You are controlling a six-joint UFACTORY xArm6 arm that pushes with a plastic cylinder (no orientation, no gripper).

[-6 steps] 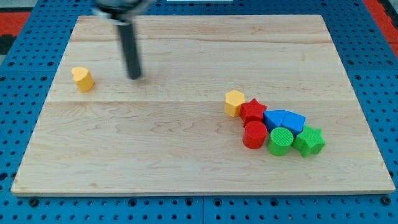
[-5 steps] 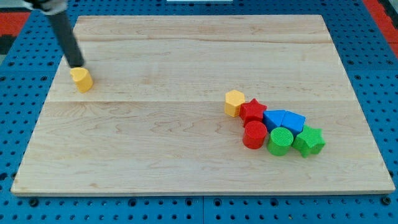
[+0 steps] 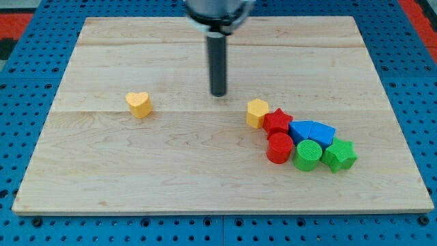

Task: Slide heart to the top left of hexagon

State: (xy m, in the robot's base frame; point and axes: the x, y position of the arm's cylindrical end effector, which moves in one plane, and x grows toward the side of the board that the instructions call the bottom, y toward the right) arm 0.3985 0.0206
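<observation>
A yellow heart block (image 3: 138,104) lies on the wooden board (image 3: 136,171), left of centre. A yellow hexagon block (image 3: 257,113) sits right of centre, at the left end of a cluster of blocks. My tip (image 3: 218,93) is between them, nearer the hexagon, up and to its left, touching neither. The heart lies well to the tip's left.
Touching the hexagon on its right is a red star (image 3: 277,121). Beyond it are a red cylinder (image 3: 278,147), two blue blocks (image 3: 312,130), a green cylinder (image 3: 307,155) and a green star (image 3: 339,154). A blue pegboard (image 3: 20,82) surrounds the board.
The heart has slid right and slightly down from the board's left edge. My tip has swung from the heart's upper left across to the right, near the hexagon.
</observation>
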